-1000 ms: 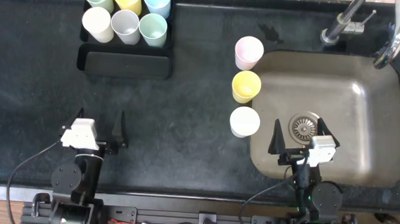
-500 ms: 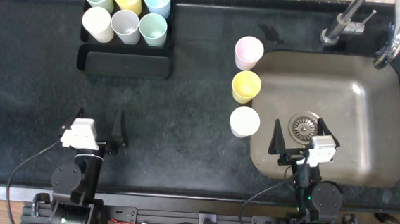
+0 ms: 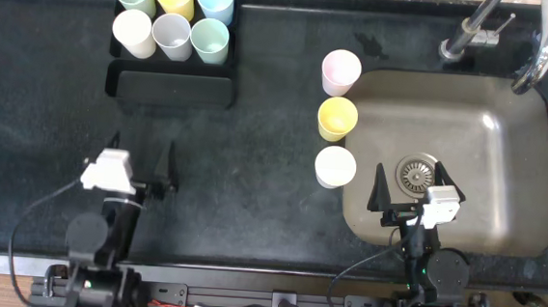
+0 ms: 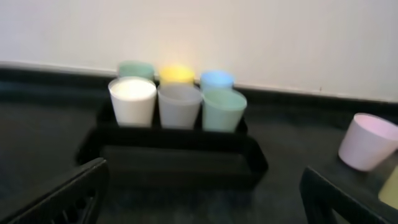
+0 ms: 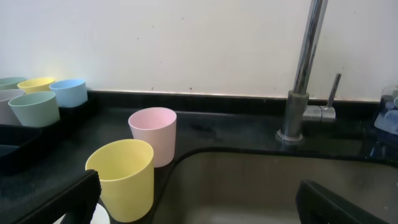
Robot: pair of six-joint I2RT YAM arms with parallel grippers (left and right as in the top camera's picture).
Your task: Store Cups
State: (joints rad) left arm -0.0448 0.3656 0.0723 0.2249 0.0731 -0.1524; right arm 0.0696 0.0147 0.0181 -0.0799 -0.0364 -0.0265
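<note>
Three loose cups stand in a line along the sink's left rim: a pink cup [image 3: 341, 71] [image 5: 153, 134] [image 4: 370, 140], a yellow cup [image 3: 336, 117] [image 5: 121, 177] and a white cup [image 3: 335, 166]. A black tray [image 3: 172, 88] [image 4: 174, 158] at the back left holds several upright cups [image 3: 172, 34] [image 4: 179, 104] in two rows; its front section is bare. My left gripper [image 3: 140, 156] [image 4: 202, 208] is open in front of the tray, holding nothing. My right gripper [image 3: 409, 179] [image 5: 199, 211] is open above the sink's front part, to the right of the white cup.
The steel sink [image 3: 468, 138] [image 5: 249, 186] fills the right side, with a drain [image 3: 416, 173] and a tall faucet [image 3: 471, 32] [image 5: 305, 68] behind it. A dark worktop [image 3: 253, 181] lies between the tray and the sink. A wall rises at the back.
My left gripper has shifted slightly away from its base, towards the tray. The right arm and all cups stay where they were.
</note>
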